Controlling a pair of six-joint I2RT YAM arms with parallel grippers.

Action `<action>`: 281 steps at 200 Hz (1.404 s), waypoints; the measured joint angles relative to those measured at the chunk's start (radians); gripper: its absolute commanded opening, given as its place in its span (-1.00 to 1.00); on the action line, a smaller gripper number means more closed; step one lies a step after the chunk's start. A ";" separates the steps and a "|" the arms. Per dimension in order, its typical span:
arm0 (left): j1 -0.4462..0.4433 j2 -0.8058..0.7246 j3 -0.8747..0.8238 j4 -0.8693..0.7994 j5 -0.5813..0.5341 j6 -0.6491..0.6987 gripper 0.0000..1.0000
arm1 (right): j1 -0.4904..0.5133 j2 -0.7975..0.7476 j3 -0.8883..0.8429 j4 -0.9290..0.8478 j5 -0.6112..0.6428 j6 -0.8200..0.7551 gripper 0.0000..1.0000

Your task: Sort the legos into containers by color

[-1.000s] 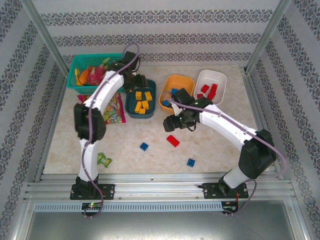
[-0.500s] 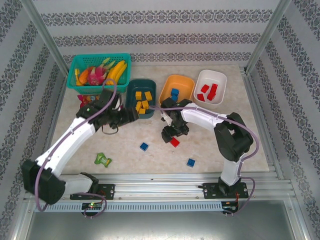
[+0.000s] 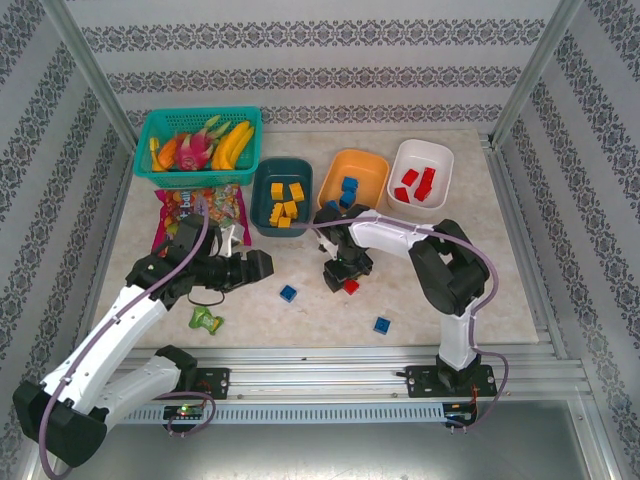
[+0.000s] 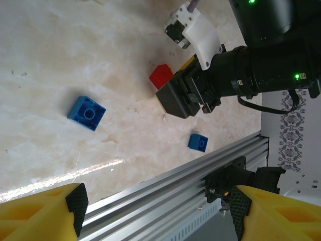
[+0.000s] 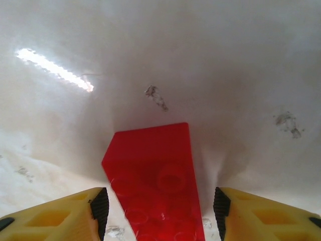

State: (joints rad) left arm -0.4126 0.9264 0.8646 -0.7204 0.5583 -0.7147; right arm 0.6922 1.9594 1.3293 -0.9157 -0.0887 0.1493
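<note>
Legos (image 3: 288, 293) on marbled tabletop (image 3: 300, 325), patterned walls (image 3: 320, 80)

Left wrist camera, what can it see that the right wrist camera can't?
Left wrist, not right wrist: two blue legos, the right arm and the metal rail. Right wrist, not left wrist: the studs on top of the red lego, close up between the right arm's yellow jaws. Both: that red lego lying on the pale table.
</note>
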 measured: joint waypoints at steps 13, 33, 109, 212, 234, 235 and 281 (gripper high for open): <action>0.000 0.002 -0.009 0.000 -0.001 0.000 0.54 | 0.005 0.012 0.002 -0.001 0.013 0.000 0.05; 0.000 0.014 -0.010 0.006 -0.001 0.000 0.54 | 0.009 0.018 0.009 -0.005 0.032 0.002 -0.08; 0.000 0.055 -0.008 0.082 -0.014 -0.022 0.53 | 0.003 -0.015 0.018 -0.010 0.067 0.013 -0.48; -0.021 0.547 0.447 0.303 -0.046 -0.054 0.52 | -0.567 -0.092 0.437 0.081 -0.018 0.237 -0.56; -0.025 0.681 0.565 0.337 -0.051 -0.054 0.52 | -0.639 0.052 0.550 0.126 -0.052 0.328 -0.56; -0.026 0.691 0.573 0.340 -0.052 -0.054 0.51 | -0.641 0.058 0.555 0.129 -0.054 0.332 -0.56; -0.043 0.949 0.819 0.378 -0.054 -0.050 0.50 | -0.713 0.359 0.815 0.188 -0.085 0.574 -0.55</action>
State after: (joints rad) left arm -0.4561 1.8751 1.6833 -0.3424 0.5045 -0.7643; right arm -0.0208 2.3184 2.1445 -0.7273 -0.1734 0.7231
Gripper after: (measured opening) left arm 0.749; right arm 0.331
